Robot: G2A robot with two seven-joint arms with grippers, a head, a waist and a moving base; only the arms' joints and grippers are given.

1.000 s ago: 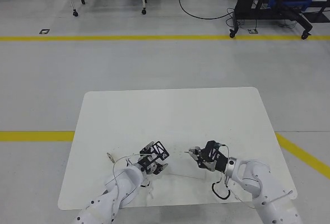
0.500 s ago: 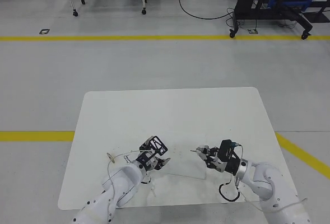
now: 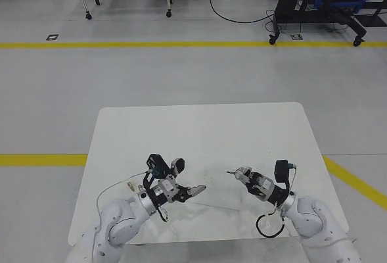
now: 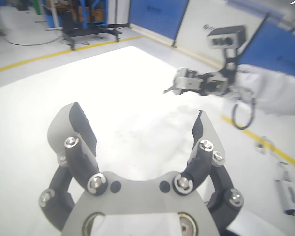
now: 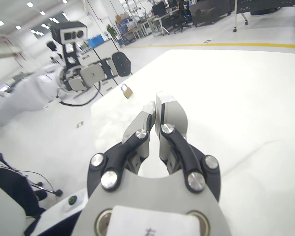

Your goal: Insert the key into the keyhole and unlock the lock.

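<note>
Two grippers are held well above the white rectangular table (image 3: 200, 125) in the top view: the left gripper (image 3: 187, 178) is spread wide with nothing in it, and the right gripper (image 3: 240, 173) is pinched on the small silver metal key (image 3: 230, 173).

Left wrist view: own fingers (image 4: 75, 124) are well apart, with the key tip sticking out of the right gripper beyond.

Right wrist view: pads are pressed together. The small brass padlock with a silver shackle (image 5: 126, 91) lies on the table near its edge, by the left arm.

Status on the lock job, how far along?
Done: the key is pinched in the shut right gripper, tip sticking out. In hand: the left gripper hangs open and empty over the table; the padlock lies unheld near the table's edge. Left: grasp the padlock, insert the key, turn it.
</note>
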